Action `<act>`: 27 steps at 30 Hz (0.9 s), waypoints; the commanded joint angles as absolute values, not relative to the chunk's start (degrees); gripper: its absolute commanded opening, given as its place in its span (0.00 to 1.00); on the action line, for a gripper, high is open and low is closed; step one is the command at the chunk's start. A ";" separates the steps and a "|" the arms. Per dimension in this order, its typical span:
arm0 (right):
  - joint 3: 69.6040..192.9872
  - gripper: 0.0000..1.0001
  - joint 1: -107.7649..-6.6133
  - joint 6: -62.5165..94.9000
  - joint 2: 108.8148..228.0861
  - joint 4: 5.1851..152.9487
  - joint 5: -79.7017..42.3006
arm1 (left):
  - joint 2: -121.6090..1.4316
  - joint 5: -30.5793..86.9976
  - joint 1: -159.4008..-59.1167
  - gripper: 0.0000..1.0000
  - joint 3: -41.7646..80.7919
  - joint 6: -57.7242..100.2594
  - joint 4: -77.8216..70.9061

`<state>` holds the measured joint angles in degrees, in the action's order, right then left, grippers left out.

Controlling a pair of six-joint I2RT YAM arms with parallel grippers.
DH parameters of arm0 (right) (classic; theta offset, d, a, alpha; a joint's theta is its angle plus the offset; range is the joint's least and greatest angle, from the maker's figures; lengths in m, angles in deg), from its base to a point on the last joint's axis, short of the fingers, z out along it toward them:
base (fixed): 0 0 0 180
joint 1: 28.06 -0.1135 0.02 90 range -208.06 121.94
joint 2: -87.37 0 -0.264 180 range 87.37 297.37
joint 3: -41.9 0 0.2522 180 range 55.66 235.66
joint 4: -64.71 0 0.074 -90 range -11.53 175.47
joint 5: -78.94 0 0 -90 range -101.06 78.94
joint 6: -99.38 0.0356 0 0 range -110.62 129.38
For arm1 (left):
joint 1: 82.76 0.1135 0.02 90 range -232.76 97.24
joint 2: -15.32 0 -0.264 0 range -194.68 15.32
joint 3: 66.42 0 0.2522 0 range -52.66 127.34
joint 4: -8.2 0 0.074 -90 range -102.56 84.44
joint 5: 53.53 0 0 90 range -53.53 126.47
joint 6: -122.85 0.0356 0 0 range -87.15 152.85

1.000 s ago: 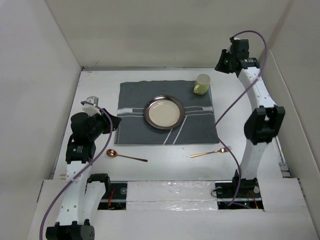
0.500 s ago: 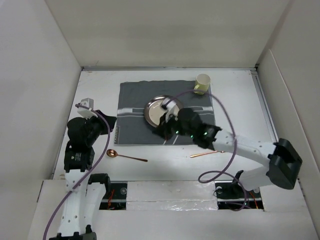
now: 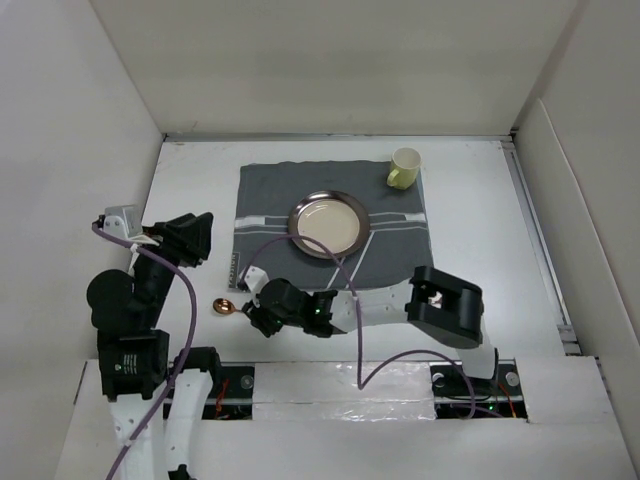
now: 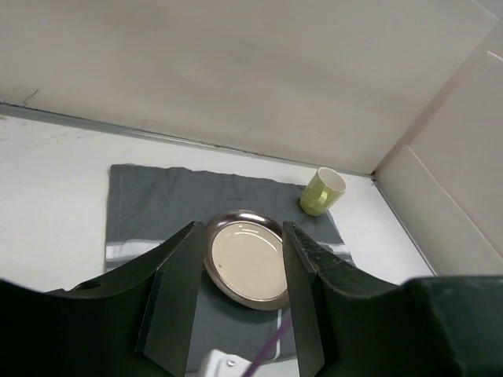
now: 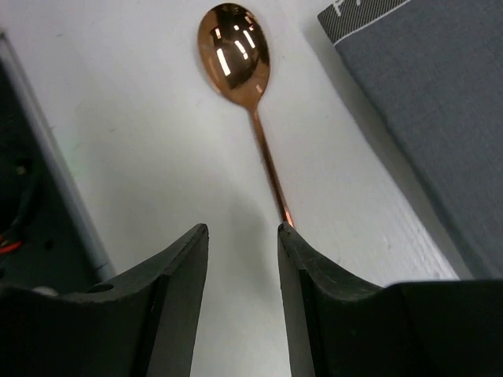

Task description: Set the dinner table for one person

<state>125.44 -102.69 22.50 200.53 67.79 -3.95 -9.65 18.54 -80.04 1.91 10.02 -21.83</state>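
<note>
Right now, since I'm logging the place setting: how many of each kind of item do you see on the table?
Plate: 1
Mug: 1
Spoon: 1
Cloth mat: 1
Total: 4

plate (image 3: pixel 328 224): 1, silver-rimmed | mug (image 3: pixel 403 168): 1, pale yellow-green | spoon (image 3: pixel 223 307): 1, copper | cloth mat (image 3: pixel 268 200): 1, dark grey, white stripes | desk (image 3: pixel 480 220): 1, white | claws: 2, left claw (image 4: pixel 240 236) and right claw (image 5: pixel 242 234)

mat (image 3: pixel 270 200): dark grey cloth, white stripes, lying flat | plate (image 3: pixel 328 224): metal rim, cream centre, mid-mat | mug (image 3: pixel 403 167): yellow-green, upright, on mat's far right corner | spoon (image 3: pixel 223 307): copper, off the mat, near its near left corner, bowl leftward
</note>
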 commanded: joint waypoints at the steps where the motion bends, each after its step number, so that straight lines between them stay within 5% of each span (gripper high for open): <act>1: 132.72 0.47 -102.86 19.66 204.15 67.73 1.94 | -9.56 17.22 -79.86 0.41 1.23 9.73 -22.17; 13: 138.54 0.45 -103.91 18.43 212.96 70.65 3.35 | -9.38 18.45 -80.39 0.41 -1.15 11.14 -21.73; 22: 134.08 0.00 -105.49 19.13 212.27 70.92 6.35 | -9.03 20.03 -80.39 0.41 -2.11 12.28 -22.52; 27: 126.17 0.00 -106.54 25.17 201.49 68.19 5.11 | -8.41 20.39 -80.91 0.41 -6.85 12.28 -22.08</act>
